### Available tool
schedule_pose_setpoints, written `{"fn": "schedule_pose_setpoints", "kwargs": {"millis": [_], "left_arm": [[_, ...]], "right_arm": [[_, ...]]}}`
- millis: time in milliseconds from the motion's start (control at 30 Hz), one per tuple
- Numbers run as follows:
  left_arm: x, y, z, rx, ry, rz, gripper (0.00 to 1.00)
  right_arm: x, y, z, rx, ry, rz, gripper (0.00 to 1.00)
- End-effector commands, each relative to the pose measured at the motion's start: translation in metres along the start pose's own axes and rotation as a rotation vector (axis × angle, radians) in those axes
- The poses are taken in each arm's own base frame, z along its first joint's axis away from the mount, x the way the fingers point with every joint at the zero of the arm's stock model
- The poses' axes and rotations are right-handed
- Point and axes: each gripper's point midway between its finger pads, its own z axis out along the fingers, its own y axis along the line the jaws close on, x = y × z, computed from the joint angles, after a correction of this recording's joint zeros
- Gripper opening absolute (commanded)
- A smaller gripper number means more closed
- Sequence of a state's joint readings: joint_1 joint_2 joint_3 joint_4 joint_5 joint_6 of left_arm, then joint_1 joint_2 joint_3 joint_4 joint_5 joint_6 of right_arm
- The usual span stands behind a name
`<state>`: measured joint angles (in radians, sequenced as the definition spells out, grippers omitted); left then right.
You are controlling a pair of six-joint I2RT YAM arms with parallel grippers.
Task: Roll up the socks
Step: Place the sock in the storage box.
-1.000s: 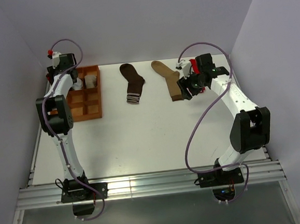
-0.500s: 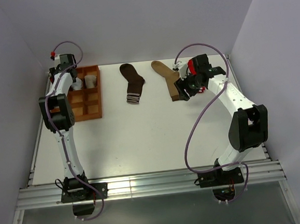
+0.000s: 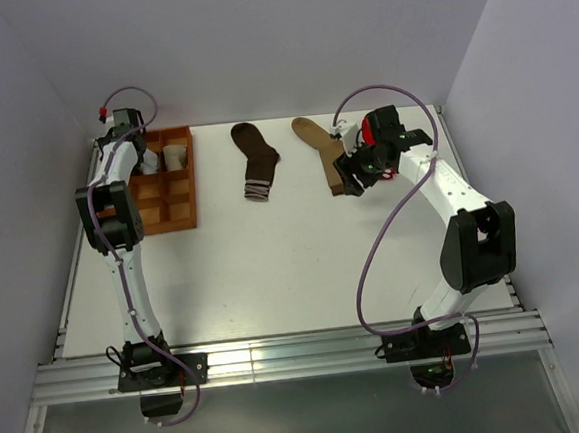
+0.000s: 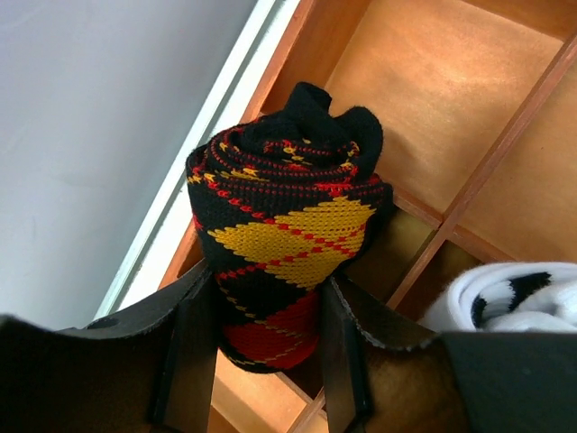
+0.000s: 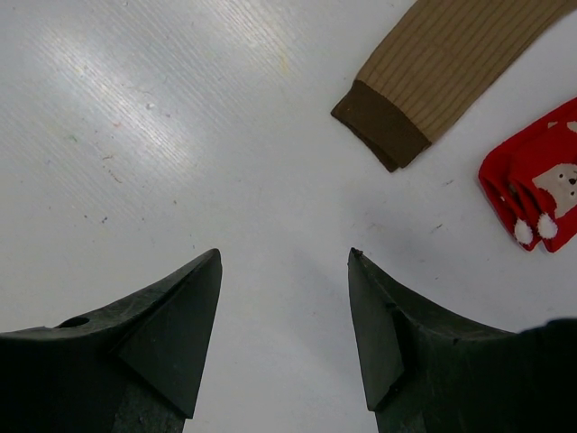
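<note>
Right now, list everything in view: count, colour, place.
tray: 1, orange-brown, table's far left
argyle sock: 1, black-yellow-red, rolled, in left tool at tray's left edge
white sock: 1, black-striped, rolled, neighbouring cell
brown sock: 1, dark, striped cuff, flat, far middle
tan sock: 1, brown cuff, flat, right of brown
red sock: 1, white figure, beside tan cuff
table: 1, white
left tool: black, shut on argyle sock
right tool: black, open over bare table
</note>
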<state>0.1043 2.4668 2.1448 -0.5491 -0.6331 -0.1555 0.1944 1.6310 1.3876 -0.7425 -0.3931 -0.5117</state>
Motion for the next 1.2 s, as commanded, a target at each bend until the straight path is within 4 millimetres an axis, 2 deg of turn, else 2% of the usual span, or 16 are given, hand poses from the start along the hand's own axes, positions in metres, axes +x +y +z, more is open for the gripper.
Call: {"fn": "schedule_pose_setpoints", "kwargs": {"millis": [0, 400, 567, 600, 767, 933, 967, 1000, 1033, 1067, 1133, 1167], "left_arm": [[0.016, -0.015, 0.007, 0.085, 0.068, 0.0, 0.0], [0.051, -0.038, 0.015, 0.299, 0.246, -0.119, 0.0], [0.066, -0.039, 0.017, 0.331, 0.323, -0.16, 0.0], [0.064, -0.038, 0.017, 0.33, 0.323, -0.166, 0.0], [0.083, -0.038, 0.024, 0.316, 0.381, -0.164, 0.0], [0.08, -0.037, 0.022, 0.318, 0.39, -0.2, 0.03], [0.083, -0.038, 0.021, 0.327, 0.396, -0.202, 0.05], [0.074, -0.037, 0.019, 0.335, 0.369, -0.212, 0.07], [0.072, -0.037, 0.018, 0.339, 0.36, -0.213, 0.13], [0.075, -0.035, 0.018, 0.335, 0.362, -0.213, 0.15], [0.062, -0.034, 0.013, 0.35, 0.323, -0.223, 0.2], [0.064, -0.033, 0.013, 0.347, 0.325, -0.22, 0.22]], "right_arm": [[-0.014, -0.004, 0.002, 0.014, -0.031, -0.033, 0.65], [-0.009, -0.004, 0.007, 0.02, -0.008, -0.043, 0.65], [-0.009, -0.002, 0.006, 0.019, -0.009, -0.048, 0.65], [-0.009, 0.0, 0.006, 0.018, -0.007, -0.051, 0.66], [-0.009, 0.001, 0.007, 0.024, -0.003, -0.063, 0.65], [-0.007, 0.0, 0.01, 0.035, 0.012, -0.075, 0.65], [-0.007, 0.0, 0.01, 0.039, 0.013, -0.076, 0.65], [-0.008, 0.0, 0.009, 0.041, 0.01, -0.079, 0.65], [-0.008, 0.001, 0.009, 0.042, 0.011, -0.08, 0.65], [-0.008, 0.001, 0.009, 0.04, 0.012, -0.081, 0.65], [-0.01, 0.001, 0.008, 0.042, 0.009, -0.087, 0.65], [-0.011, 0.002, 0.008, 0.042, 0.006, -0.088, 0.65]]}}
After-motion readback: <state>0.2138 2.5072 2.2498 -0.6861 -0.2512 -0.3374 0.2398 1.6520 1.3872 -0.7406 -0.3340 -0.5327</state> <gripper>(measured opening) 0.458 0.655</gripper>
